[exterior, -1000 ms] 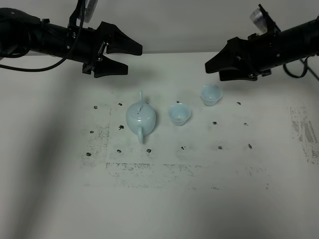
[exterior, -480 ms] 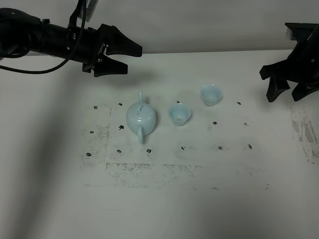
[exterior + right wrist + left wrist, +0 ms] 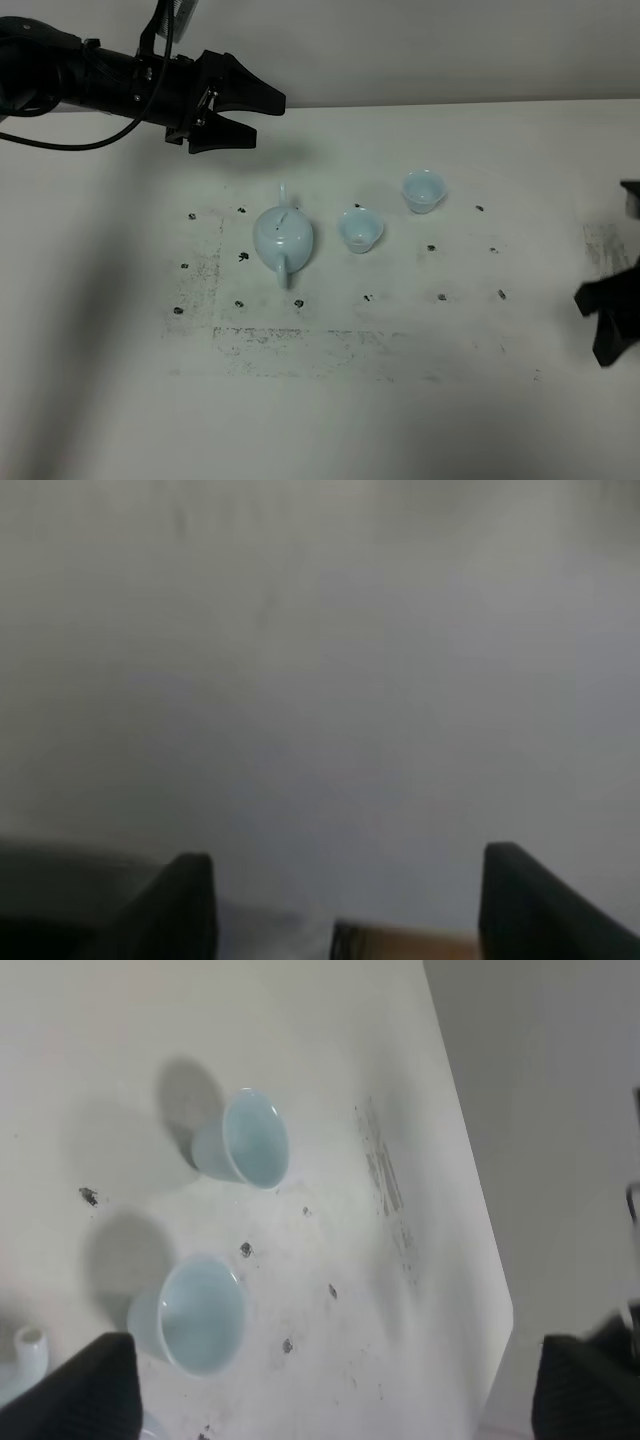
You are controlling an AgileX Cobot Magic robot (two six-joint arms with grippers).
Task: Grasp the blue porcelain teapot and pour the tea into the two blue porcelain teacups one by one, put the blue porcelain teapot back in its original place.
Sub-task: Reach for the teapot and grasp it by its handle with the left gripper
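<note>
Soft, dim light, broad grey shadow on the left of the table (image 3: pixel 400 420), right wrist view wholly blurred.

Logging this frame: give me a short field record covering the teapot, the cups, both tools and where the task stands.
teapot: upright on the table, lid on, nothing touching it
near cup: upright, just right of the teapot, not touching it
far cup: upright, farther right and back
left tool: open, empty, in the air behind the teapot
right tool: open, empty, at the right edge, away from both cups
task status: teapot not yet grasped
</note>
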